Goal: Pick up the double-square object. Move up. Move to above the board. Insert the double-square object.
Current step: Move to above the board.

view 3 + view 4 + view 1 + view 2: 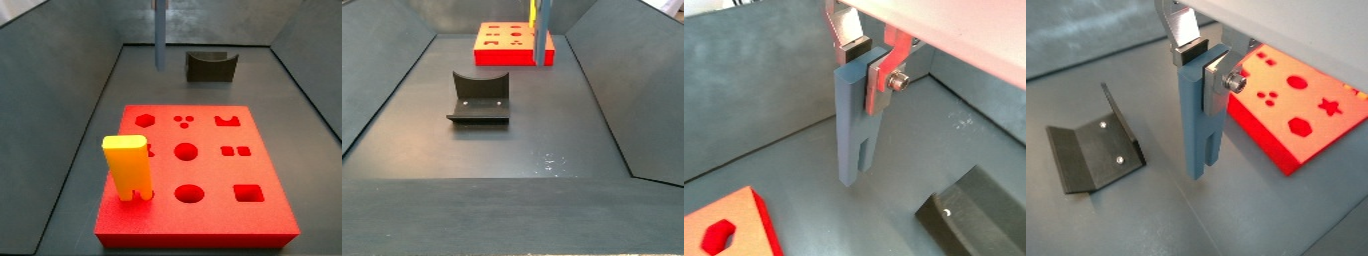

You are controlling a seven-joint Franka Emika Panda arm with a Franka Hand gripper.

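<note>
One double-square object, one board, one yellow block and one fixture are present. The gripper jaws clamp the bar's upper end; it hangs upright above the grey counter, beside the board. Both side views show the block standing on the board.

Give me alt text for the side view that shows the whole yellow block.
A red board with shaped holes fills the foreground, a yellow block standing in it at one corner. Behind, the grey-blue bar hangs from above beside a dark fixture; the end effector is out of frame.
</note>
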